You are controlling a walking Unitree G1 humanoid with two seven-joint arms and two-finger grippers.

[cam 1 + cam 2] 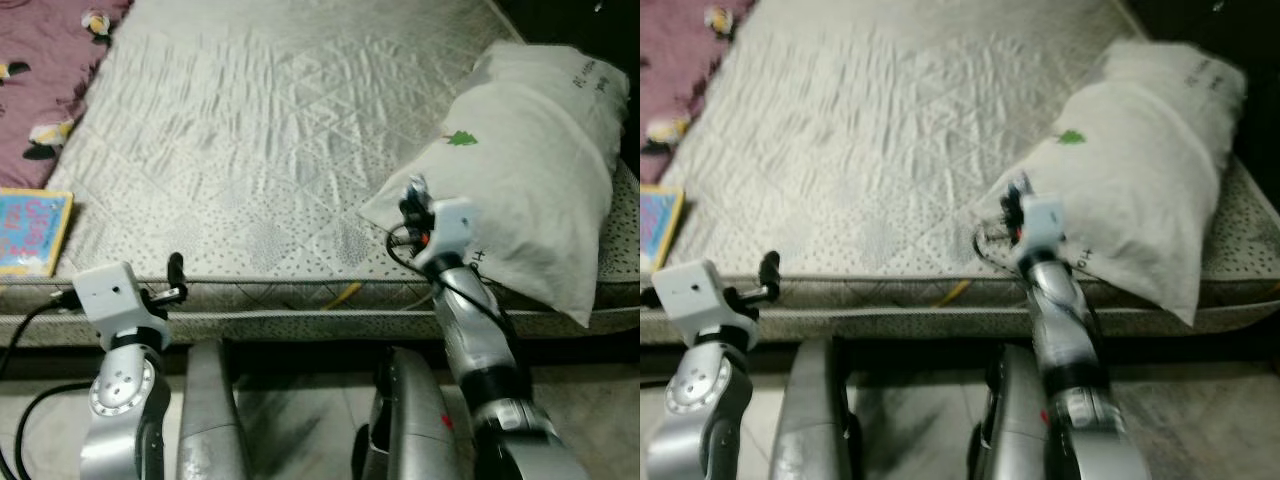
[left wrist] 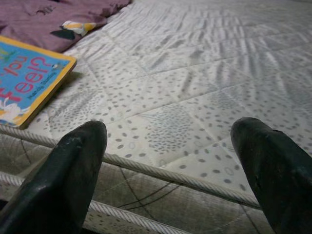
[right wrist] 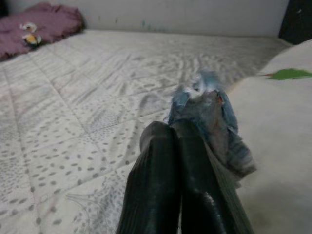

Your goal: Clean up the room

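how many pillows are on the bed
1. A white pillow lies at the right edge of the mattress, beside the right gripper. More may lie beyond the frame.

Blurred crumpled scrap (image 3: 210, 127) in the right pincer (image 3: 178, 141); book (image 1: 30, 232) cropped at the edge.

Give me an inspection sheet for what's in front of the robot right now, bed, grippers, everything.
Surface: bare quilted mattress, dotted pattern, wrinkled.
Job's things: white pillow at the robot's right edge; crumpled bluish scrap pinched in the right gripper.
Clutter: blue picture book at the near left corner; purple blanket at far left; a yellow bit on the mattress side.
Grippers: left gripper open, at the mattress edge; right gripper shut, beside the pillow.
Cables: black cable at the left wrist.
Surroundings: floor below.
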